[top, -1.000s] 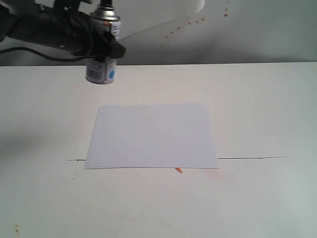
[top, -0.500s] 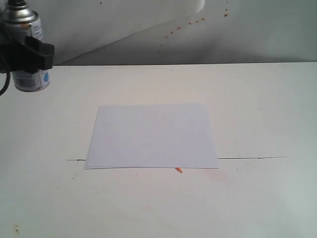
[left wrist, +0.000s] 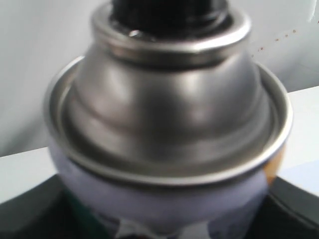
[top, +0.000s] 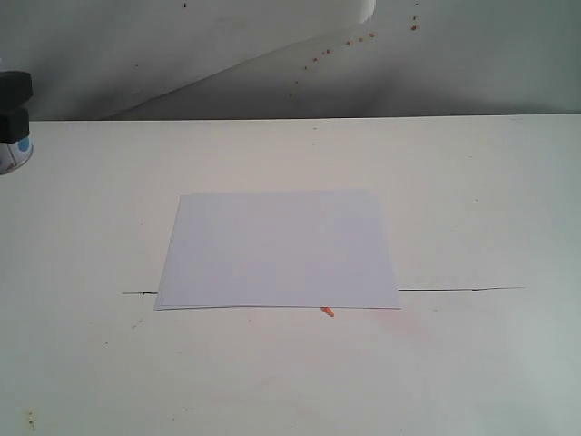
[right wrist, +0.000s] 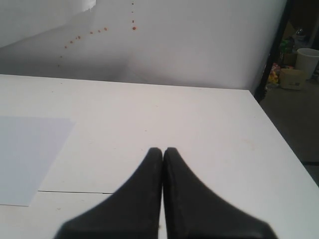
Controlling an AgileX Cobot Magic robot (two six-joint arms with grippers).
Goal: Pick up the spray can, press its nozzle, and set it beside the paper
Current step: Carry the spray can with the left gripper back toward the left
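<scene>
Exterior view puts the spray can (top: pixel 12 153) at the very left border of the picture, over the table (top: pixel 472 209) near its far left corner. Only a sliver of the label with the blue dot shows. A black block of the left gripper (top: pixel 13 102) sits against the can just above that dot. The base hangs above the table.

In the left wrist view the can's shiny domed shoulder fills the picture with the black nozzle (left wrist: pixel 169 12) on top. Dark fingers (left wrist: pixel 35 214) flank the body on both sides, so the left gripper is clenched around the can and holds it upright, long axis vertical. Nothing touches the nozzle in this picture.

The paper (top: pixel 277 250) lies flat in the middle of the table, well apart from the can. From the can it lies toward the table's right edge and toward its front edge. The paper's left edge is the side closest to the can.

The right gripper (right wrist: pixel 163 152) is closed on nothing, its two tips pressed together, high over the bare table on the right. One corner of the paper shows to its left, not touching.

My judgement is that the set-down falls to the left arm, which already carries the can. It would bring the can back toward the paper's left edge, keeping it upright and off the sheet.
</scene>
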